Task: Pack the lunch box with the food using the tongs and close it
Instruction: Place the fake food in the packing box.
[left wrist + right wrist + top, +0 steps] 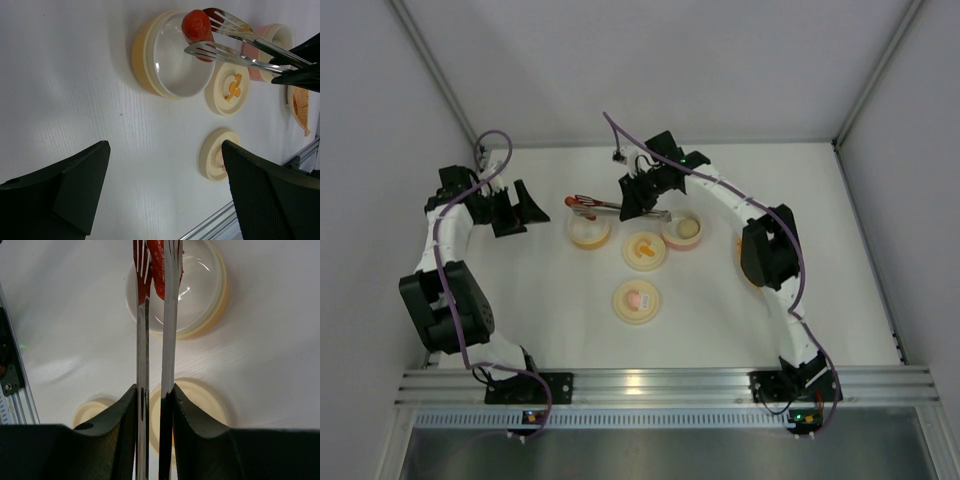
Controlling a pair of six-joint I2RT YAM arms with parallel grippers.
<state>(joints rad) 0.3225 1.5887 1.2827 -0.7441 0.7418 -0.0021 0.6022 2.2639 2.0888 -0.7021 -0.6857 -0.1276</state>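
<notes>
1. Right pincer: narrowed onto tongs, which pinch sausage above yellow container; unreleased.
2. Left pincer: fully spread, empty, left of container.
3. Ball: in pink tub right of container; lids off, closing pending.

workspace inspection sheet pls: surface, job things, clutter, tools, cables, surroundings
surface: white table, no spills seen
job's things: tongs pinch the red sausage above the yellow container; white ball sits in the pink container; orange-topped lid and pink-topped lid lie off on the table
clutter: orange tray, mostly hidden by the right arm from above
tools: right tool shut on the tongs; left tool open, empty
cables: left purple cable and right purple cable run along the arms
surroundings: white walls, metal rail at near edge
</notes>
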